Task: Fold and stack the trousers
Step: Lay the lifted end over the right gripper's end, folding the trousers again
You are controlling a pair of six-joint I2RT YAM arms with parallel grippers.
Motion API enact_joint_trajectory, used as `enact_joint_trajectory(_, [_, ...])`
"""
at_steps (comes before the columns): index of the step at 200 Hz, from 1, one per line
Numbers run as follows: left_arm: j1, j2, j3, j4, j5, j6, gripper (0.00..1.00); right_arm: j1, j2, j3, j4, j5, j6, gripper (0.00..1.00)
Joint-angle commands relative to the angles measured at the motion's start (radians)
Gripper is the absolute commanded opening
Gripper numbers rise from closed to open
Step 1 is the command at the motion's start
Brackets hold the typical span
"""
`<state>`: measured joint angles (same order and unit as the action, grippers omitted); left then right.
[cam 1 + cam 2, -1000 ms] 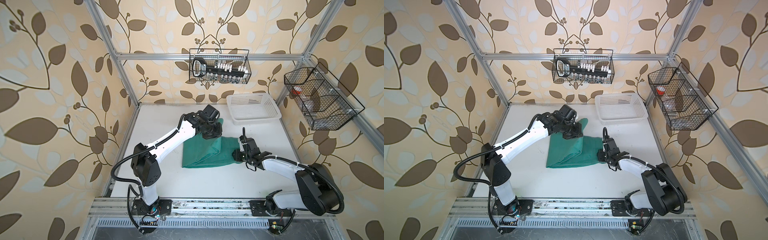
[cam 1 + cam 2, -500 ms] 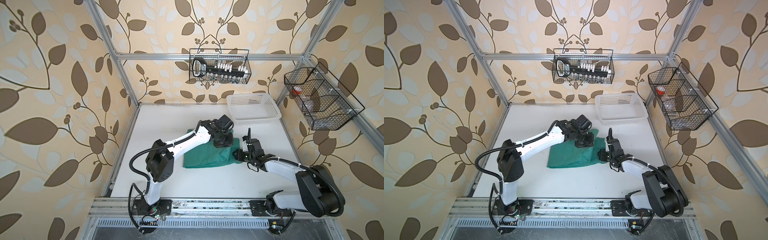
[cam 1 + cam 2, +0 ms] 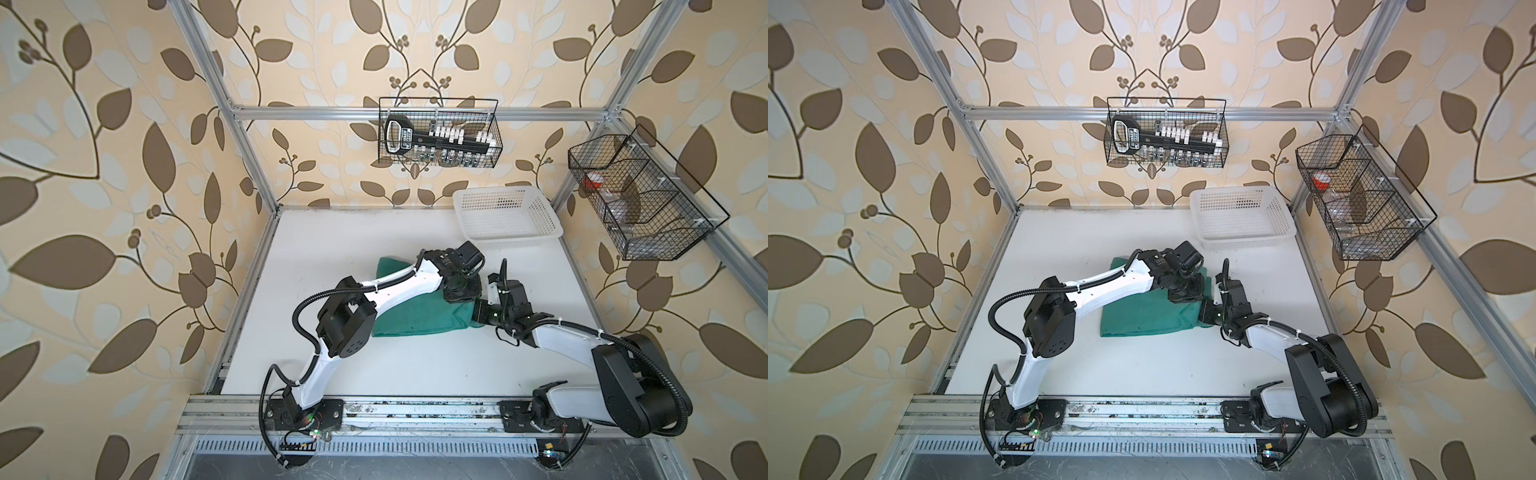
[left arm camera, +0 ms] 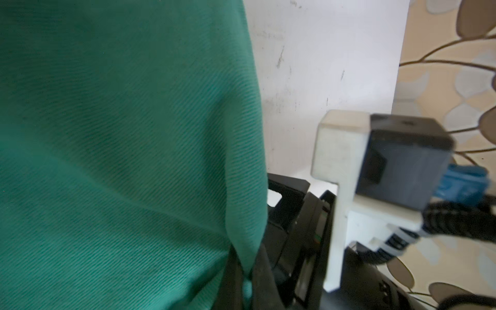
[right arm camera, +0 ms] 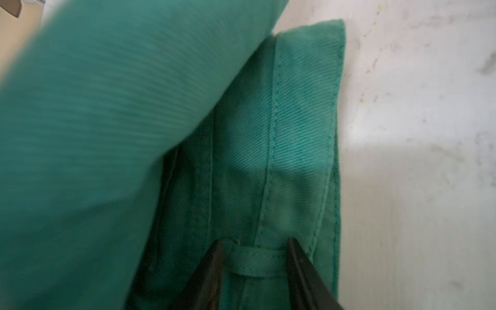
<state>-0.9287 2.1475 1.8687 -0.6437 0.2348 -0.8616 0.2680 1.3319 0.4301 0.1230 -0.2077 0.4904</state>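
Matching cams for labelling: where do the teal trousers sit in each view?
Top view: the trousers lie mid-table, partly under the left arm.
Top view: same spot, mid-table.
Left wrist: close-up teal cloth fills over half the picture.
Right wrist: stitched band with a belt loop, under a raised fold.
Shared landmark: the white table bordering the cloth.

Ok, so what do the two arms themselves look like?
The left arm and right arm have white tube-like links between bulky black joint housings, with black corrugated cables looped alongside. The right gripper has black tapered fingers; its wrist camera mount is white.
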Motion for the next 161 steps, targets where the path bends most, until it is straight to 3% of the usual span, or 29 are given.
enact_joint_trajectory(1, [-0.010,0.012,0.022,0.063,0.026,-0.022,0.00,-0.015,-0.059,-0.024,-0.093,-0.031,0.016,0.47])
enact_joint_trajectory(12, [-0.009,0.010,0.014,0.071,0.038,-0.020,0.01,-0.028,-0.113,-0.013,-0.141,-0.007,0.019,0.53])
enact_joint_trajectory(27, [-0.010,-0.001,0.014,0.071,0.046,-0.004,0.11,-0.048,-0.190,0.014,-0.228,0.047,0.014,0.59])
enact_joint_trajectory(49, [-0.008,-0.028,0.017,0.061,0.043,0.026,0.33,-0.084,-0.289,0.056,-0.327,0.119,0.006,0.59])
enact_joint_trajectory(75, [-0.007,-0.083,0.015,0.043,0.064,0.062,0.46,-0.124,-0.336,0.102,-0.379,0.117,-0.015,0.59])
enact_joint_trajectory(108, [0.019,-0.184,-0.043,-0.041,0.011,0.124,0.49,-0.120,-0.329,0.155,-0.390,0.041,-0.023,0.55])
enact_joint_trajectory(161, [0.197,-0.273,-0.203,-0.083,-0.027,0.227,0.49,0.005,-0.229,0.166,-0.292,-0.013,0.020,0.45])
